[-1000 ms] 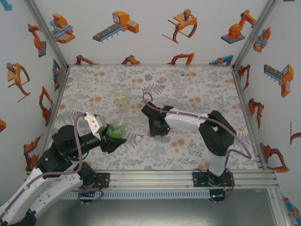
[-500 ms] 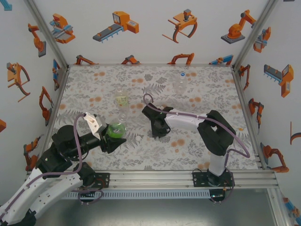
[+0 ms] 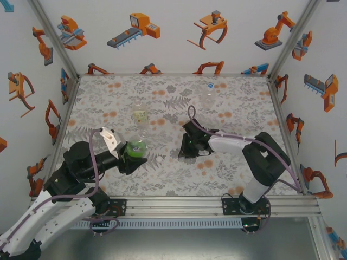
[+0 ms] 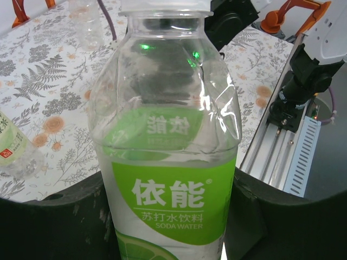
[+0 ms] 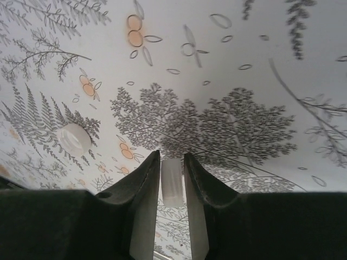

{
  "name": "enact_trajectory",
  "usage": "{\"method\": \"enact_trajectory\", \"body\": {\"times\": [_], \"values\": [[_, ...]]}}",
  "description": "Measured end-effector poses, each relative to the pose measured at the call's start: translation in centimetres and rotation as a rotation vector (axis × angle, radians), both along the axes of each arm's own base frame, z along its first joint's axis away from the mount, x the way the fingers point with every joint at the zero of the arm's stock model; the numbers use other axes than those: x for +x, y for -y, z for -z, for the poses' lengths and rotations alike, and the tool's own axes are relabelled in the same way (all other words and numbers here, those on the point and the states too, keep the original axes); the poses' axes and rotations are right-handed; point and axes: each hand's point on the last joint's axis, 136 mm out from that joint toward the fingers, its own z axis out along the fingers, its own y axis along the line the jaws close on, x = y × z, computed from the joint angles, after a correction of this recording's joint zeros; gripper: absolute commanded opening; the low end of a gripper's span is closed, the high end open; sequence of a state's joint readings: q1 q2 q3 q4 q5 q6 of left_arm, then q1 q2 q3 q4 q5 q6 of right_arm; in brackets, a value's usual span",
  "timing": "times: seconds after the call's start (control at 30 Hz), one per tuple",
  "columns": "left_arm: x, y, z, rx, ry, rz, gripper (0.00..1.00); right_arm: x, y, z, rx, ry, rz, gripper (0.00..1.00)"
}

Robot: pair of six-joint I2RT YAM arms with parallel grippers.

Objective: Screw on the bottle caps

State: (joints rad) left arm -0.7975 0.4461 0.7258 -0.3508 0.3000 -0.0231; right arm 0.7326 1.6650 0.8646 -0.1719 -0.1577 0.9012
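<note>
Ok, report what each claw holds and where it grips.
Left claw: the green-labelled bottle, clamped on both sides of its lower body. Right claw: nothing yet, part open just above the table.

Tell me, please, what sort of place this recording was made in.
Probably a purpose-built robot test booth: white walls printed with orange robot cartoons, an aluminium frame at the corners, and a floral-patterned table with a mounting rail along its near edge.

The left gripper grips the green bottle left of the table's middle, toward its near edge; the right gripper points down at mid-table; the pale yellow-green bottle stands behind the green one; the colourless bottle stands near the far edge.
</note>
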Motion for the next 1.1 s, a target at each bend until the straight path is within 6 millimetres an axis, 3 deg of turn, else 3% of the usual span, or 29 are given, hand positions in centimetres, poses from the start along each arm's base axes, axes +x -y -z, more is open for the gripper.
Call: {"method": "enact_trajectory", "body": {"times": [0.3, 0.6, 0.9, 1.0, 1.1], "values": [[0.5, 0.9, 0.4, 0.012, -0.016, 0.015, 0.0, -0.1, 2.1, -0.3, 0.01, 0.009, 0.042, 0.42], [0.9, 1.4, 0.5, 0.014, -0.021, 0.022, 0.0, -0.1, 4.2, -1.3, -0.151, 0.004, 0.027, 0.48], [0.9, 1.4, 0.2, -0.004, -0.022, 0.018, 0.0, 0.2, 0.8, -6.4, -0.234, 0.129, -0.084, 0.52], [0.9, 1.2, 0.3, -0.008, -0.02, 0.01, 0.0, -0.3, -0.2, -6.7, -0.256, 0.15, -0.113, 0.53], [0.9, 1.0, 0.4, -0.012, -0.019, 0.003, 0.0, -1.0, -0.4, -5.7, -0.295, 0.14, -0.135, 0.54]]}}
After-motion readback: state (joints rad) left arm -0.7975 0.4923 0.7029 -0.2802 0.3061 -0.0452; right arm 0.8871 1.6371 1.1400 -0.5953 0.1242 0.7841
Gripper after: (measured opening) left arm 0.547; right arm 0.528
